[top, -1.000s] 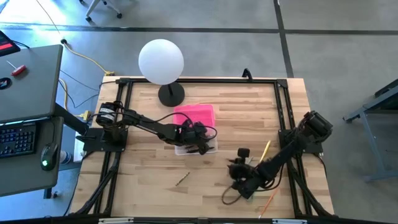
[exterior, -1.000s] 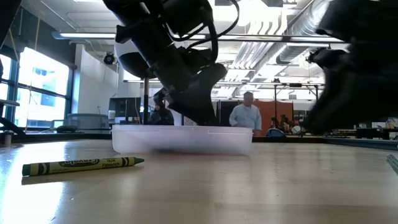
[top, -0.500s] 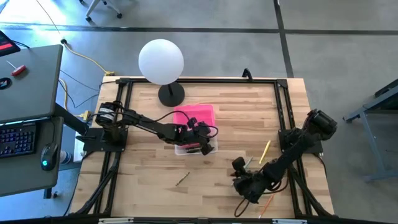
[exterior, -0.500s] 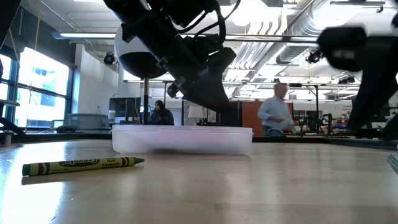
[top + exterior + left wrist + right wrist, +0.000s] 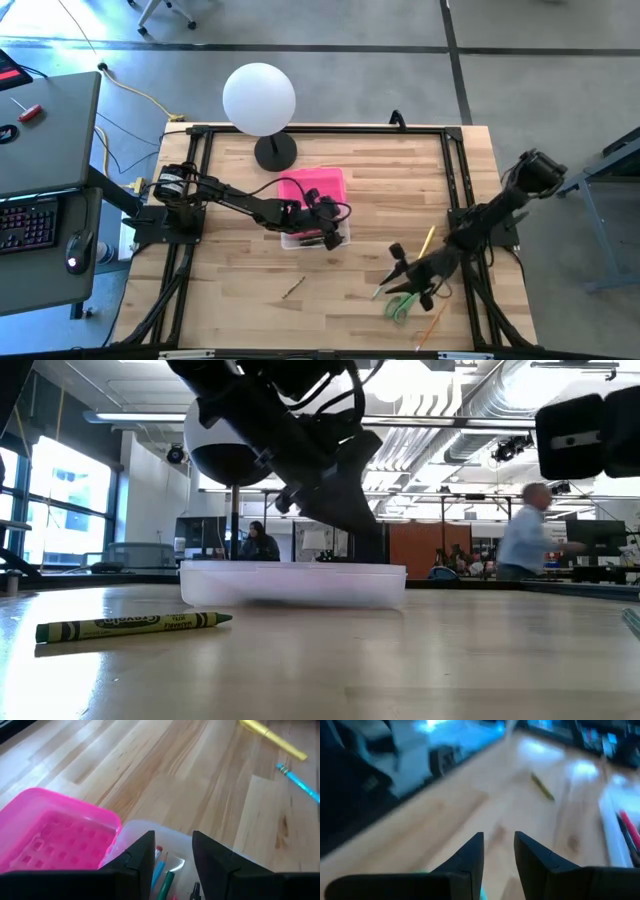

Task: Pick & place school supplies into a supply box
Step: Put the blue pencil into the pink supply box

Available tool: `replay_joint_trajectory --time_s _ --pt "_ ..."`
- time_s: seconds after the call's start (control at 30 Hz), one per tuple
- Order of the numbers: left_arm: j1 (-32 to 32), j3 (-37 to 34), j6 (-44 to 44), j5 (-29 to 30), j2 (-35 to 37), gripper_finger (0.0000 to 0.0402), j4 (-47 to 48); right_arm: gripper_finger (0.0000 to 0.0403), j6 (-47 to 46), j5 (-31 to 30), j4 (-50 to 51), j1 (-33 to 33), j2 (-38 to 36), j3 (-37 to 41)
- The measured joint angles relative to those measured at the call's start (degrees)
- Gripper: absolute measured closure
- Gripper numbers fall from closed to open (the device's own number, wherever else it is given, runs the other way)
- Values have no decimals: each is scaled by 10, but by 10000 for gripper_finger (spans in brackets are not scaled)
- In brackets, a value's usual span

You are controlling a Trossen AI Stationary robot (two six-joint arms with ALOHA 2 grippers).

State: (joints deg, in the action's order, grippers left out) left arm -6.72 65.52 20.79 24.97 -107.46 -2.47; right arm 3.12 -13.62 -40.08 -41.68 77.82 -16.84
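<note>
Left gripper (image 5: 327, 222) sits directly over the clear supply box (image 5: 318, 238) mid-table, fingers (image 5: 140, 857) parted with nothing between them; the left wrist view looks down at a slant past them onto pens already lying in the box, with the pink lid (image 5: 312, 186) just beside it toward the globe lamp (image 5: 259, 98). Right gripper (image 5: 397, 271) is near the front right of the table, fingers slightly apart and empty, with the green-handled scissors (image 5: 400, 305) on the wood just beside it toward the front edge. A yellow pencil (image 5: 427, 242) lies near that arm, an orange pencil (image 5: 431, 324) by the front edge, and a green crayon (image 5: 133, 625) lies well apart from both grippers, left of the scissors.
</note>
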Motion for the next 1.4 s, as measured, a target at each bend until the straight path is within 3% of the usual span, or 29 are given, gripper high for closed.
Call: replay_joint_trajectory --time_s 0.1,0.47,0.87,1.2,1.4 --pt "0 0 0 0 0 241 -15 316 1 31 -33 20 1 33" --pt "12 0 4 -4 0 241 -21 316 -21 98 98 74 16 3" --pt "15 0 4 -20 0 241 -21 316 46 109 12 77 131 -4" --pt "15 0 3 -20 0 241 -21 317 47 133 -21 102 204 -4" --pt "15 0 2 -20 0 241 -21 352 47 140 -40 117 233 -5"
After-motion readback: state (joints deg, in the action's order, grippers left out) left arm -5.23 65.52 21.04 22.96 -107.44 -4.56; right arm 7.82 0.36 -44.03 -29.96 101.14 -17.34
